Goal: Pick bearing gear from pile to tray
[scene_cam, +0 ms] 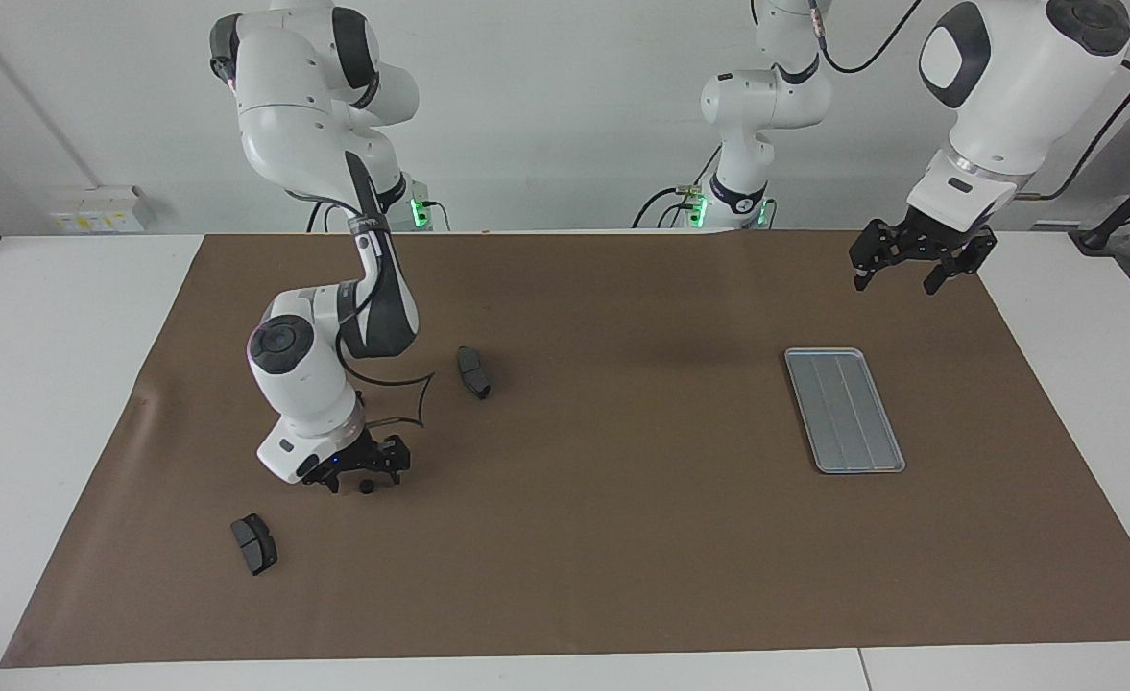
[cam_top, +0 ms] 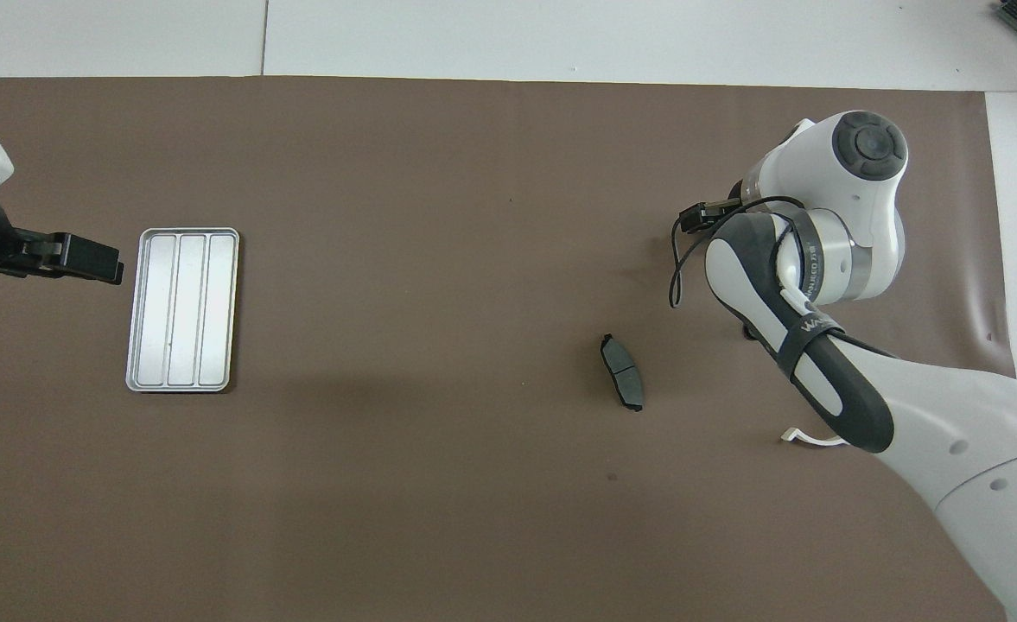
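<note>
right claw point(scene_cam: 365, 477) is down low at the table point(scene_cam: 36, 317), fingers spread to either side of a tiny black round gear point(scene_cam: 366, 487) that sits on the brown mat point(scene_cam: 622, 537); the fingers are parted, nothing gripped. only the facing view shows that gear: from overhead the right arm's white wrist and dark-banded forearm cover it, and just a dark bit of the right claw pokes out by a looping black cable point(cam_top: 681, 268). left claw point(scene_cam: 914, 257) hangs in the air over the mat's edge toward the left arm's end, fingers apart and holding nothing, and that arm waits; overhead it shows as a dark block just beside the tray point(cam_top: 182, 309).

the tray lies flat, silver-grey metal, rounded corners, raised rim, lengthwise ridges, with no part in it, well apart from the pile. one dark grey brake pad point(scene_cam: 473, 371) lies nearer to the robots than the gear, curved and two-segmented, seen in both views. a second brake pad point(scene_cam: 254, 544) lies farther from the robots and shows only in the facing view. overhead alone catches the tip of a white half-ring bracket point(cam_top: 806, 438) peeking from under the right arm.

mat is plain matte brown over a white table, white wall at the robots' end, green lights at the arm bases.
</note>
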